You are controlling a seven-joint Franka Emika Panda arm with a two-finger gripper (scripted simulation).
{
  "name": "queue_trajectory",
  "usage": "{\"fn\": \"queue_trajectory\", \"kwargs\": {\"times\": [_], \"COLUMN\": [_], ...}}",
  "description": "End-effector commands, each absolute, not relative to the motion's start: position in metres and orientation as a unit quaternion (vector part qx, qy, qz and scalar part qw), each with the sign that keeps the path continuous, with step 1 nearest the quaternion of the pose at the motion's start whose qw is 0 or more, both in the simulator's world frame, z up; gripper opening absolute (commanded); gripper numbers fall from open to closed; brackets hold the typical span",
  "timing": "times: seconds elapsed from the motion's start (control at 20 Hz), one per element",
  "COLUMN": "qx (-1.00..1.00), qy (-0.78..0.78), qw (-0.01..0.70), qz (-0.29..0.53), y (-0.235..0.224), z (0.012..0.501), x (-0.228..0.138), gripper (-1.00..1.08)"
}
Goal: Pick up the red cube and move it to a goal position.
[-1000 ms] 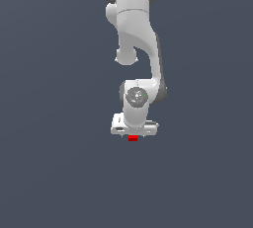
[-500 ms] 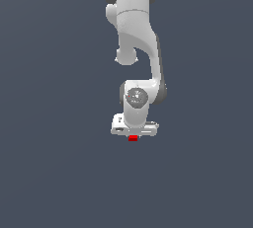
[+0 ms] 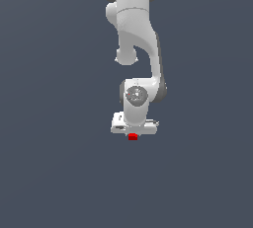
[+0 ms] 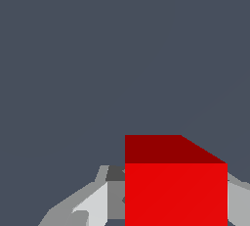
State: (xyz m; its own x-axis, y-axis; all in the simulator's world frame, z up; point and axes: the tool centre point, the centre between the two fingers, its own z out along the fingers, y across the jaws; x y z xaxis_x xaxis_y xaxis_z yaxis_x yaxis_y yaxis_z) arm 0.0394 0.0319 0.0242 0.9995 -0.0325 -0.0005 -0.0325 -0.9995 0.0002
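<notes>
**Camera positions**

Exterior view: set well back, facing the white arm (image 3: 136, 49), which hangs from 12 o'clock to frame centre. Wrist view: very near, looking past the gripper (image 4: 166, 205). Shared: the red cube (image 3: 132, 136) (image 4: 176, 186), tiny in exterior, large in wrist.

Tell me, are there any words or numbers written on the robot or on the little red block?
None can be read.
The red cube has plain faces, with no letters or numbers.
The gripper and the white arm show no writing; the arm's round grey joint cap has a tiny red mark, too small to read.
</notes>
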Motion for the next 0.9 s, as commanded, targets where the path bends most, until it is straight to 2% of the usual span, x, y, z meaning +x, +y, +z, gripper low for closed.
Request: {"fn": "queue_trajectory", "kwargs": {"times": [0.0, 0.85], "qx": [1.0, 1.0], "qy": [-0.016, -0.016], "qw": [0.0, 0.0], "qz": [0.0, 0.0], "y": [0.032, 0.032], "z": [0.027, 0.061], "x": [0.035, -0.024], "gripper": [-1.0, -1.0]}}
